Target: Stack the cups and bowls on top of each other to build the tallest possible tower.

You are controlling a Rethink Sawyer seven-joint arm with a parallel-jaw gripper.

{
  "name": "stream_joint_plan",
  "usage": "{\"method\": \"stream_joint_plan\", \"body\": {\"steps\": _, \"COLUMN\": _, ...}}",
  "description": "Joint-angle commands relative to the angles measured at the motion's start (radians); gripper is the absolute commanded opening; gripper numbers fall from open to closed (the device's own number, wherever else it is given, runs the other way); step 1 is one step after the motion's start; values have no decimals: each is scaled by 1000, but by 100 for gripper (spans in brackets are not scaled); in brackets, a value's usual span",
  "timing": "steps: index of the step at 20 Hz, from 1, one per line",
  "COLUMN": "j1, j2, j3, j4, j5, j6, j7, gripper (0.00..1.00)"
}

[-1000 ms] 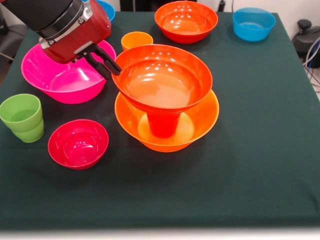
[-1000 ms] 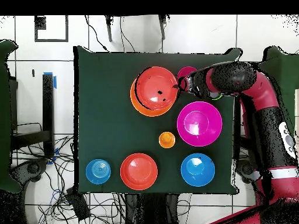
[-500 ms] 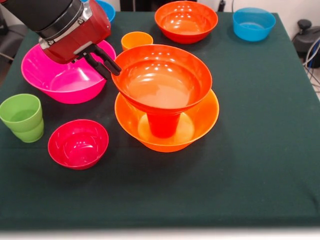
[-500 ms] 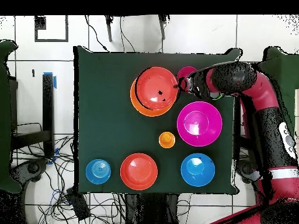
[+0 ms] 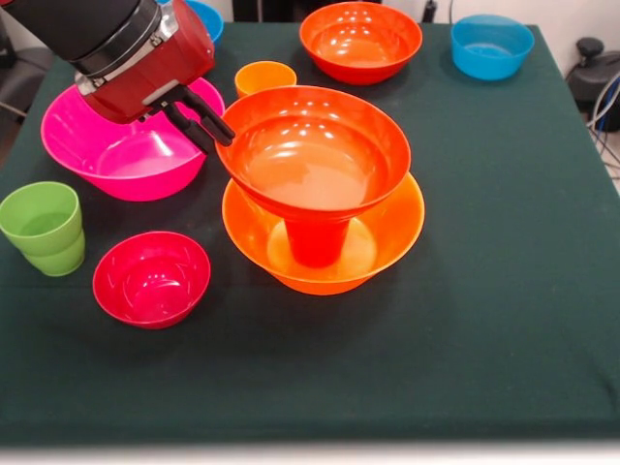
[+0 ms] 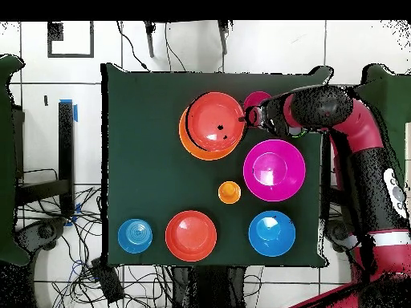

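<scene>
- My arm [image 5: 116, 44] comes in slanted from the upper left of the front view, the red wrist angled down, so my pincer [image 5: 208, 126] points toward the tower [image 5: 320, 189].
- In the overhead view the arm [image 6: 353, 152] bends round from the right edge and ends at the pincer [image 6: 247, 119], right at the pile's rim.
- The black fingers [image 5: 199, 111] lie close together, with the tips at the outer rim of the red-orange bowl [image 5: 315, 150]; I cannot tell whether they pinch that rim or merely touch it.
- That bowl sits on an upright red-orange cup [image 5: 315, 240], which stands inside the widest orange bowl [image 5: 387, 237], all just ahead of my fingertips.
- The pink bowl [image 5: 97, 145] lies just beyond my wrist.
- The small orange cup [image 5: 264, 77] stands just beyond my fingers, apart from them.
- The crimson bowl [image 5: 151, 278] and the light green cup [image 5: 44, 228] sit nearer the camera than my pincer, well apart from it.
- Another orange bowl [image 5: 360, 41] and a blue bowl [image 5: 491, 46] stand far past the tower.
</scene>
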Motion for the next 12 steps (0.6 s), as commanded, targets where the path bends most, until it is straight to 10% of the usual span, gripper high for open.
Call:
{"method": "stream_joint_plan", "body": {"steps": 1, "j1": 12, "j2": 12, "j3": -29, "j4": 33, "j5": -57, "j6": -42, "j7": -278, "gripper": 0}}
{"method": "stream_joint_plan", "body": {"steps": 12, "j1": 13, "j2": 20, "j3": -29, "j4": 43, "j5": -65, "j6": -67, "j7": -270, "gripper": 0}}
